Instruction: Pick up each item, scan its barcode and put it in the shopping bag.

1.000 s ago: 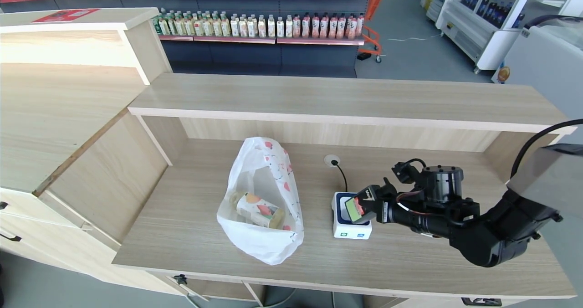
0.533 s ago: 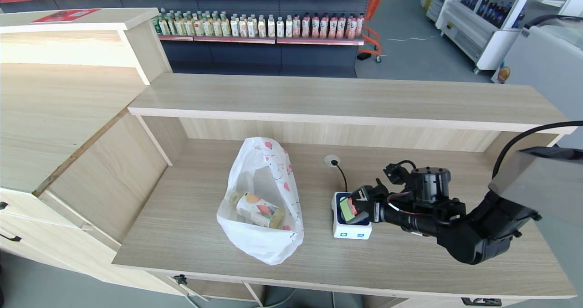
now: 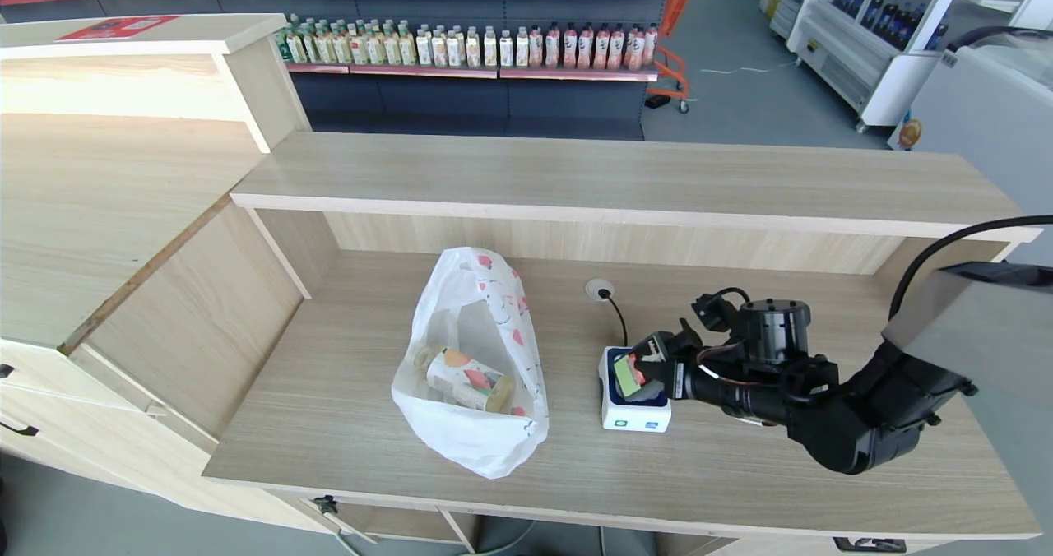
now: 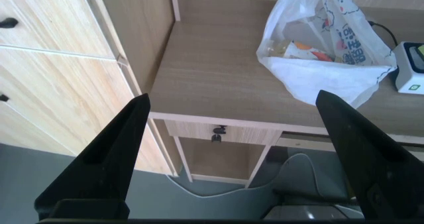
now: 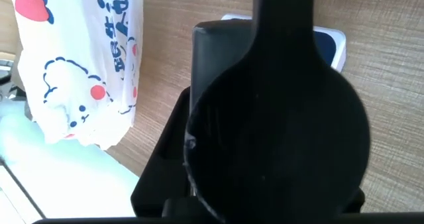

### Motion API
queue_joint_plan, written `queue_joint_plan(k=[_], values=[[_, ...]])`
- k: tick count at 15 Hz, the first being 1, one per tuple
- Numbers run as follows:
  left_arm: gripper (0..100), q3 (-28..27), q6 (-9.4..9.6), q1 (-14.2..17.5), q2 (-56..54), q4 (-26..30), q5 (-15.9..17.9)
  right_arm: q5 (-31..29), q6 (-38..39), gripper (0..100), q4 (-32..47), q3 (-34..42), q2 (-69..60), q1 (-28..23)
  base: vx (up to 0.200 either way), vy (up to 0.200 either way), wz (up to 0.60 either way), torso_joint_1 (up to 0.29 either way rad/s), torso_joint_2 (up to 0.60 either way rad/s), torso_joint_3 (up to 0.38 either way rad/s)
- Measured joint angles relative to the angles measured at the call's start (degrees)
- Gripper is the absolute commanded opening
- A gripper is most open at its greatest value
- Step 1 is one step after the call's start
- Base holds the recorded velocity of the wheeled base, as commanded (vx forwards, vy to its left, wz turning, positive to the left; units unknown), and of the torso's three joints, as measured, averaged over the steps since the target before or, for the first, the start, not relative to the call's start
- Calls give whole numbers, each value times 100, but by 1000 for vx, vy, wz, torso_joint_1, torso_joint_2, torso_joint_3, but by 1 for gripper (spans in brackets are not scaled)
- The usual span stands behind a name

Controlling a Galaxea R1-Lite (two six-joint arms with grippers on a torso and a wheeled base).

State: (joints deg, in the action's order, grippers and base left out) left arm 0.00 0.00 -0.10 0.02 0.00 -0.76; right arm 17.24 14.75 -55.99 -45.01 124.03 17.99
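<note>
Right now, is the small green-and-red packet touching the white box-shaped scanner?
Cannot tell: in the head view the packet overlaps the scanner, hiding any gap.

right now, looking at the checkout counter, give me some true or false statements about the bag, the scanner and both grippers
1. The right gripper holds a small green and red item over the scanner. True.
2. The shopping bag is empty. False: a printed package lies inside it.
3. The left gripper is shut on a bottle. False: it is open and holds nothing.
4. The scanner's cable runs to a hole in the counter. True.
5. The shopping bag lies on the robot's right of the scanner. False: it lies on the robot's left of it.
</note>
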Motion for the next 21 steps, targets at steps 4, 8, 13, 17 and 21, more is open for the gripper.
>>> queue_joint_plan(k=[4,8,13,17,21], values=[[100,0,0,0,0,0,0,-51,-191,0,572,48,-1303,41,0,100,0,0,-1,2],[100,0,-2,-9,0,0,-2,-66,-380,0,983,653,-2397,-278,0,200,0,5,6,1],[100,0,-13,-1,0,0,0,-66,-384,0,961,984,-2829,-333,0,120,0,-6,0,2],[100,0,-13,5,0,0,-2,-74,-391,0,959,1070,-2850,-118,0,0,0,0,0,0],[100,0,-16,5,0,0,0,-55,-389,0,961,1034,-2714,400,0,0,0,0,0,0]])
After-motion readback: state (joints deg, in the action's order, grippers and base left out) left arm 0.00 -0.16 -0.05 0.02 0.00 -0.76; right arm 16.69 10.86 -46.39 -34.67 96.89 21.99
